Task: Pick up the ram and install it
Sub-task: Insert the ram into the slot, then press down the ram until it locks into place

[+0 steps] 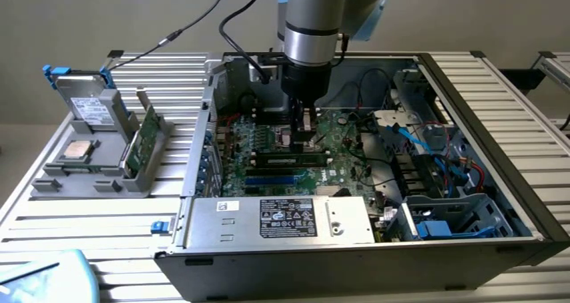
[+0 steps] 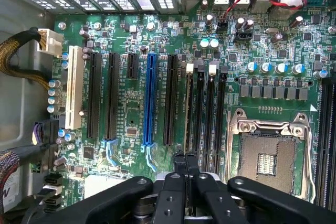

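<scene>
A: What is the biggest thing here?
B: A metal table (image 1: 516,89) made of long silver slats. On it lies a computer case (image 1: 356,276) with its side off.
A: What comes down from above?
B: A thick grey robot arm (image 1: 312,29). It reaches straight down into the case, over the green motherboard (image 2: 131,114).
A: What is the shiny box at the front?
B: The power supply (image 1: 280,219). It sits inside the case, on the side near the camera.
A: What is beside the case?
B: On the exterior view's left is a grey tray (image 1: 49,181). A hard drive (image 1: 89,109) stands up at its back. A green circuit card (image 1: 143,143) stands on its edge on the side next to the case. A square silver processor chip (image 1: 76,151) lies flat.
A: Where is the ram?
B: The ram (image 1: 290,160) is inside the case. The long dark stick stands on its long edge on the motherboard, just under the arm. Its pale label faces the power supply.
A: And the gripper?
B: The gripper (image 2: 186,161) has its two black fingers (image 2: 176,192) pressed tight together. The tips are right at the top edge of the ram. I cannot tell if they pinch it or just touch it.
A: Anything small close by?
B: A blue slot (image 2: 151,98) is a little way to one side of the stick. The processor socket (image 2: 268,150) is on the other side.
</scene>
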Tool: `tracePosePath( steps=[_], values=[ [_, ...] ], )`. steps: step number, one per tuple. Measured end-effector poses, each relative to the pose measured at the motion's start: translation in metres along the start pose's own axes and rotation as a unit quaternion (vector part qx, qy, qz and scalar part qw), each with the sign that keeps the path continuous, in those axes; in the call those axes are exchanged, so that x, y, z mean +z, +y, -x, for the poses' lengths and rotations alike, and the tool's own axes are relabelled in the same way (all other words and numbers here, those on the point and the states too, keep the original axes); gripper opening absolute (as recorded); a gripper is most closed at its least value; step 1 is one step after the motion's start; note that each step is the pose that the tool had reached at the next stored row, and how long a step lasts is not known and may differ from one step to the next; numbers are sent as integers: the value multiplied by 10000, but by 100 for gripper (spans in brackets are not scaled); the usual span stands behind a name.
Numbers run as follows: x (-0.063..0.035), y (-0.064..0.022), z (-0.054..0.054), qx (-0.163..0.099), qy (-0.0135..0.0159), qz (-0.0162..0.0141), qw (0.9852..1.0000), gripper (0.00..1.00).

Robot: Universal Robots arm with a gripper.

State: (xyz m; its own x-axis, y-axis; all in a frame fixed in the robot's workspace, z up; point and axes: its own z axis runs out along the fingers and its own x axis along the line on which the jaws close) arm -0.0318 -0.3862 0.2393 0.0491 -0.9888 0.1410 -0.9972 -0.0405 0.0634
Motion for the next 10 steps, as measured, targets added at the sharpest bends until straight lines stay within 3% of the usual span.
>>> tracePosePath(
  steps=[10],
  values=[
    [0,0,0,0,0,0,10000,11]
  ],
)
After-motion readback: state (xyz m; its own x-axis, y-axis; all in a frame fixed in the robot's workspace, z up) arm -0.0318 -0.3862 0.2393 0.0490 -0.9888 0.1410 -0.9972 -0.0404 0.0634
